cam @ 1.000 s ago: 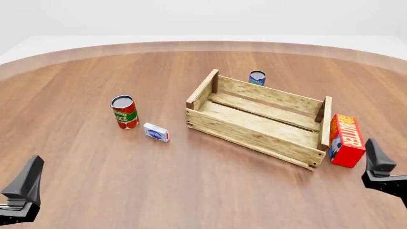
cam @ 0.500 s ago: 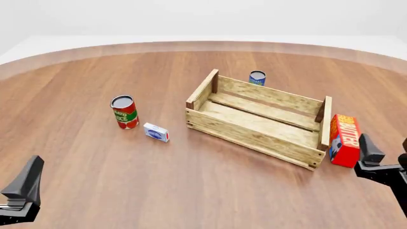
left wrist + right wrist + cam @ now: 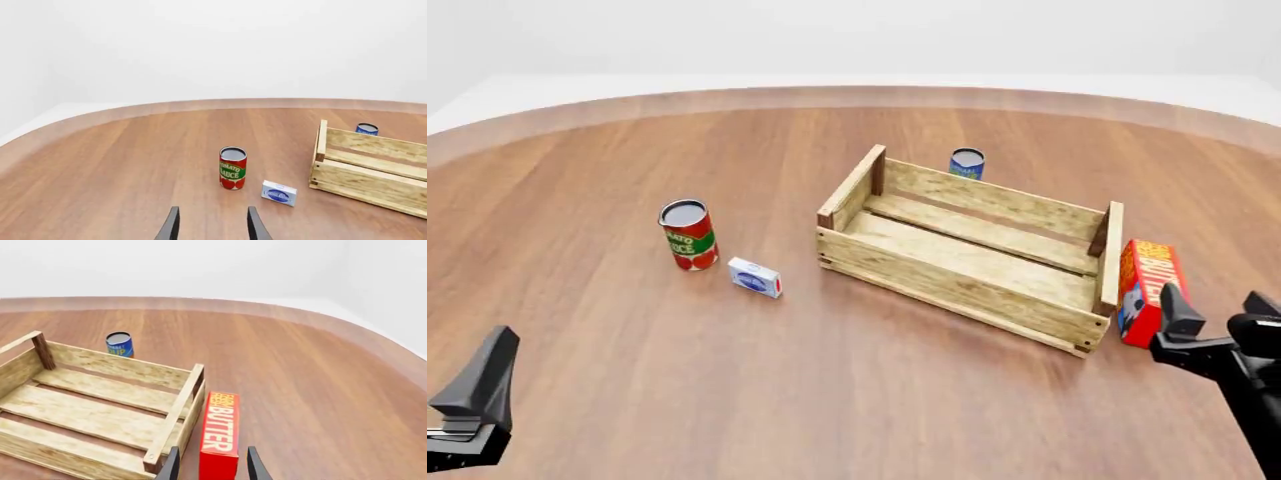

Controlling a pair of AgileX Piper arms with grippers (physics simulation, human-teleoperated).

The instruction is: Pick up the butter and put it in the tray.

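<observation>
Right now the butter (image 3: 1140, 290) stands on the table (image 3: 827, 400) just beside the right end of the tray (image 3: 961, 285), outside it, with its white lettering facing up and a blue patch on the side nearest the camera. The right gripper (image 3: 1212, 322) is low at the near end of the carton; in the front view 1 fingertip overlaps the carton's near right edge. From the right wrist view, the 2 fingers (image 3: 172, 467) stand apart with the butter's red end (image 3: 218, 440) between them, and the jaws are spread a little wider than the carton. Whether either finger touches it cannot be told.

The left gripper (image 3: 212, 227) sits at the near left corner of the table, well apart from everything, jaws parted and holding nothing.

A red tomato sauce can (image 3: 689, 234) stands upright left of the tray, with a small white-blue box (image 3: 754, 277) just beside it. A blue can (image 3: 966, 163) stands behind the tray's far wall.
</observation>
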